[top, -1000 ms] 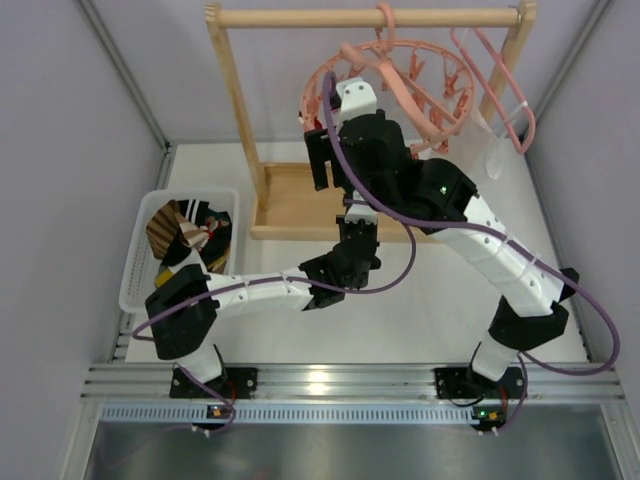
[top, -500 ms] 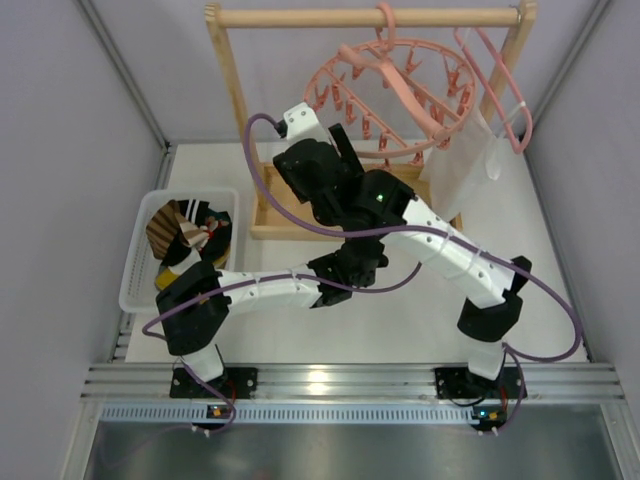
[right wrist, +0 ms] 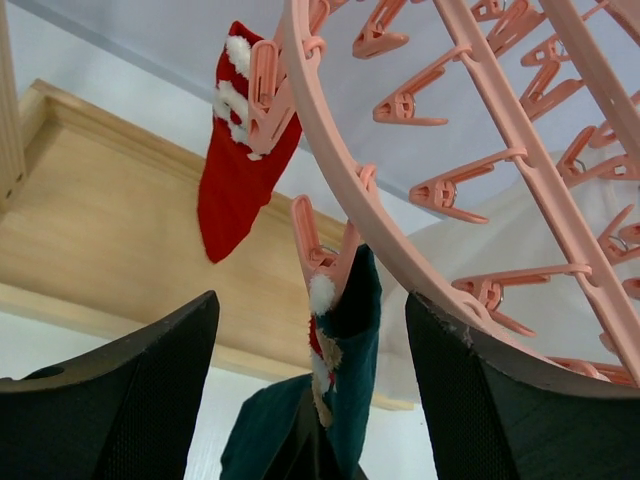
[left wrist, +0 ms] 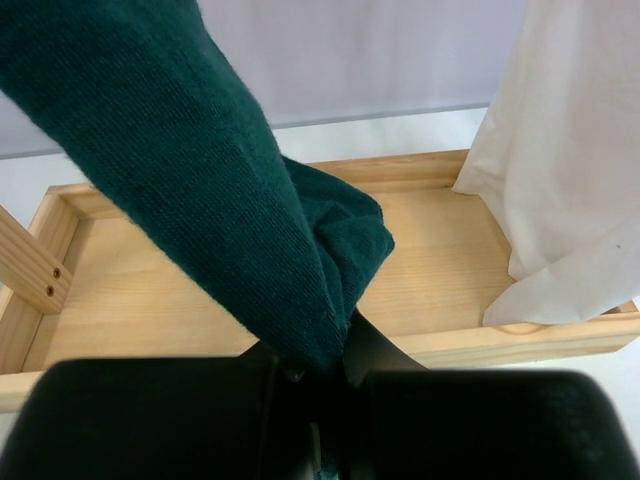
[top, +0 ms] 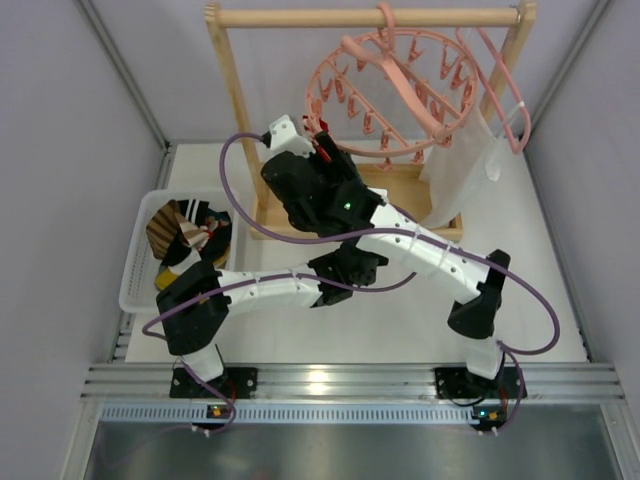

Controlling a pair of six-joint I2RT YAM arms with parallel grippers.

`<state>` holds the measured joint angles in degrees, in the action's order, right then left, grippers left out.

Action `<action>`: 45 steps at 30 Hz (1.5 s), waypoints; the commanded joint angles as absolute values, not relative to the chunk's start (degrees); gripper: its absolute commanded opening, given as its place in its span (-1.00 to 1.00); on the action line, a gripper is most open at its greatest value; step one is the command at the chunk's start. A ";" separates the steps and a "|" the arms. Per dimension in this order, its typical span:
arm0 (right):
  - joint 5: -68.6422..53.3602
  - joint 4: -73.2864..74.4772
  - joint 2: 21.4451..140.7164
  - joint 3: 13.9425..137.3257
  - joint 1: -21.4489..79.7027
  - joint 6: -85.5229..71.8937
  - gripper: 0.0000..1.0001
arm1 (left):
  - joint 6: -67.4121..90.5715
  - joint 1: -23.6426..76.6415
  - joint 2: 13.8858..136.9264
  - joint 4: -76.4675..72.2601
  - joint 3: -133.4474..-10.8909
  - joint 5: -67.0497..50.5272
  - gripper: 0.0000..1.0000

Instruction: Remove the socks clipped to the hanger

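Note:
The round pink hanger (top: 312,92) hangs from the wooden rack. In the right wrist view its ring (right wrist: 305,100) carries a red sock (right wrist: 235,190) with a white cuff on one clip, and a dark teal sock (right wrist: 355,380) on the clip beside it. My right gripper (right wrist: 312,300) is open, its fingers either side of the teal sock's clip and not touching it. In the top view it (top: 305,148) sits at the ring's lower left. My left gripper (left wrist: 320,365) is shut on the teal sock's lower end (left wrist: 200,180), below the ring, and shows mid-table in the top view (top: 345,262).
A large white garment (top: 455,175) hangs on a plain pink triangular hanger (top: 500,80) at the right. The wooden rack (top: 235,90) has a tray base (left wrist: 450,260). A white basket (top: 135,260) at the left holds several socks. Grey walls stand on both sides.
My right arm has swung left, turning and lowering its gripper at the ring's lower left edge. The ring has tilted and swung. My left arm has barely moved.

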<state>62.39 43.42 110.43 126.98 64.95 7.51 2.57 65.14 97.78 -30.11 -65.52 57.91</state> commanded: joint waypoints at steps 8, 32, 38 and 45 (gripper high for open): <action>67.41 32.26 111.88 123.40 63.81 11.60 0.38 | -0.95 65.39 96.94 -39.28 -64.69 57.57 -1.00; 71.72 9.32 114.52 118.83 58.80 28.21 0.08 | -1.23 65.39 95.62 -43.07 -62.05 54.76 -1.00; 71.28 6.86 114.78 118.92 57.92 30.05 -0.46 | -0.79 65.39 95.28 -43.07 -61.70 54.58 -1.00; 68.56 9.56 114.70 120.14 57.83 28.49 -0.79 | -0.27 65.30 96.06 -42.98 -61.70 54.49 -1.00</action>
